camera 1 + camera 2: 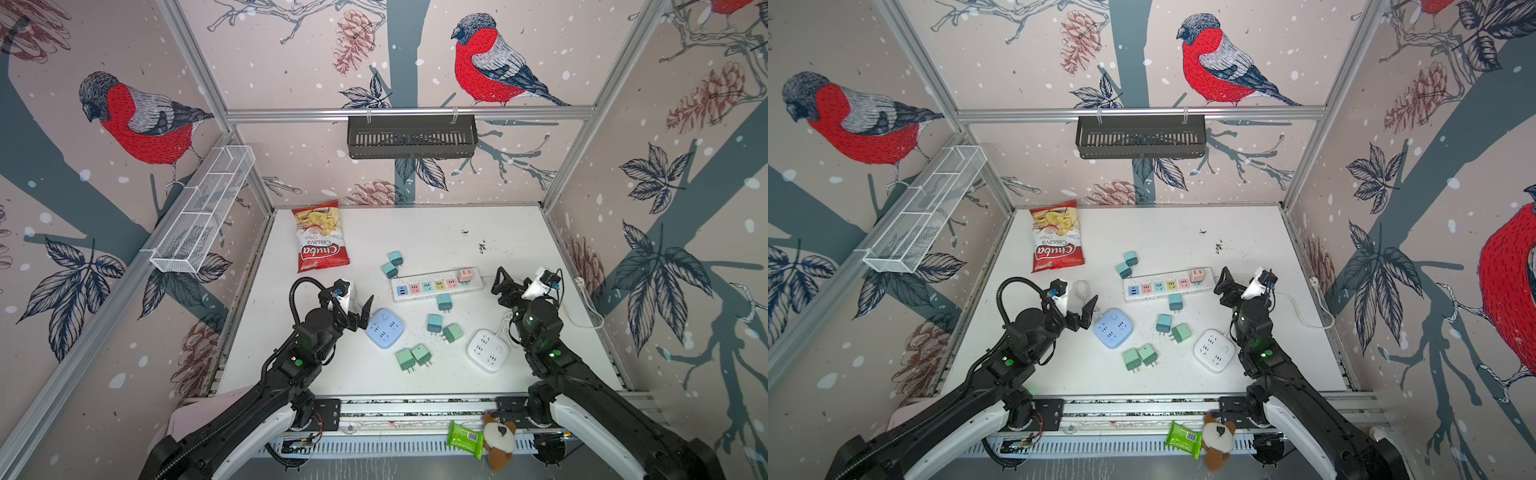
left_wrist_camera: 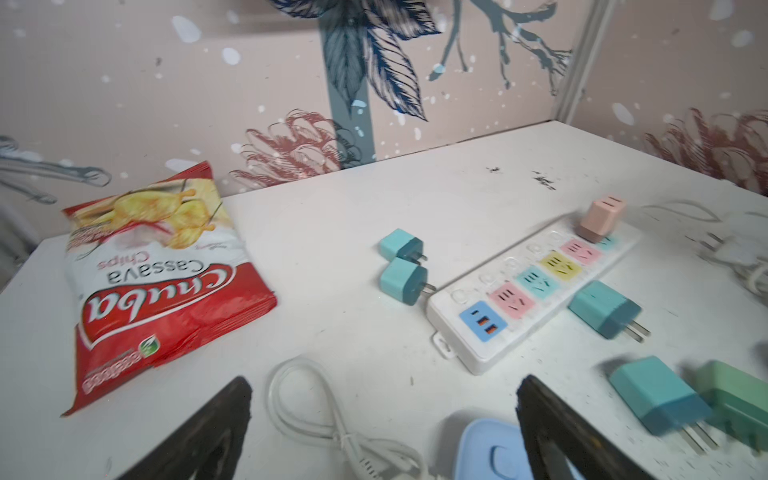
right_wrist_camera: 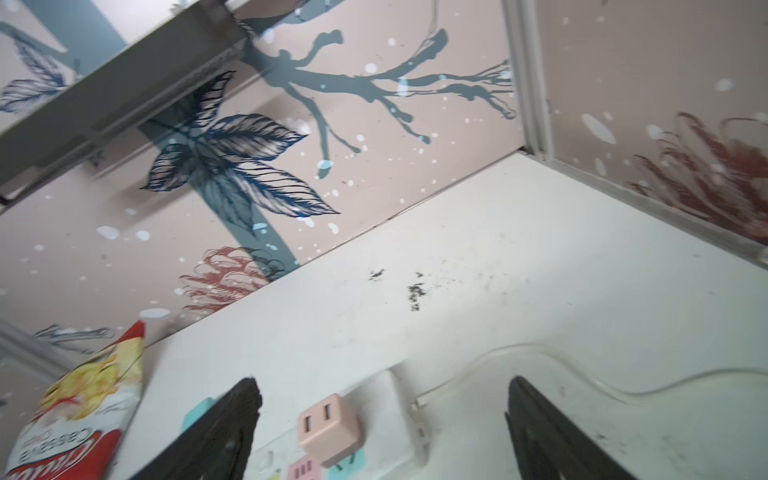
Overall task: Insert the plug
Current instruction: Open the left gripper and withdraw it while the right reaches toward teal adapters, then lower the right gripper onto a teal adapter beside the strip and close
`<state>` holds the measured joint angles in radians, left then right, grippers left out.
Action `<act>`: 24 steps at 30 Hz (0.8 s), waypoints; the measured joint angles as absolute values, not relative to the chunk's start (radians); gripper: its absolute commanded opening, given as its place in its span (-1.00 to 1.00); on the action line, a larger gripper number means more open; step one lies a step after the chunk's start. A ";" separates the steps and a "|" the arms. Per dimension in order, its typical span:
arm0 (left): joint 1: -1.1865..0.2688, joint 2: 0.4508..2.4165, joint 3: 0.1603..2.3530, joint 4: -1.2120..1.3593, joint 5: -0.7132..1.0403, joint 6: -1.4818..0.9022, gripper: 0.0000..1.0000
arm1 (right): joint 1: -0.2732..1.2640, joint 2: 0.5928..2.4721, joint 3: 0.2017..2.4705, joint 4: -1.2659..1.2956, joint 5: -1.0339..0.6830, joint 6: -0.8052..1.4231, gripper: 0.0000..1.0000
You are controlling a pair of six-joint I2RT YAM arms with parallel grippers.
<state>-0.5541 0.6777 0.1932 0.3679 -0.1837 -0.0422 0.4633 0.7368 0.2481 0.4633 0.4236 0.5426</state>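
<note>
Right wrist view puts the right end effector (image 3: 382, 386) over the end of the white power strip (image 3: 401, 409), jaws apart and holding nothing. The pink plug (image 3: 328, 428) stands on the strip's last socket, below and between the two fingers, nearer one than the other. It looks slightly tilted, and I cannot tell whether it is fully home. It is probably light, rigid plastic with smooth faces that could slip, so it is best pinched on two opposite flat sides, clear of the prongs. The left end effector (image 2: 384, 383) is also apart and empty beside the blue socket block (image 1: 385, 330). Loose teal plugs (image 1: 444, 302) lie on the counter (image 1: 415, 232).
</note>
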 measured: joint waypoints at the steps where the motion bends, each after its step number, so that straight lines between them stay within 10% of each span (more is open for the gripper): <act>1: -0.534 0.681 0.186 0.375 -0.188 -0.063 0.98 | 0.504 0.759 0.277 0.446 0.435 0.543 0.84; 10: -0.477 0.795 0.061 0.490 -0.472 -0.326 0.97 | 0.807 1.081 0.504 0.276 0.505 0.550 0.81; 24: -0.474 0.902 0.176 0.458 -0.507 -0.432 0.97 | 0.848 1.337 0.570 0.159 0.397 0.577 0.53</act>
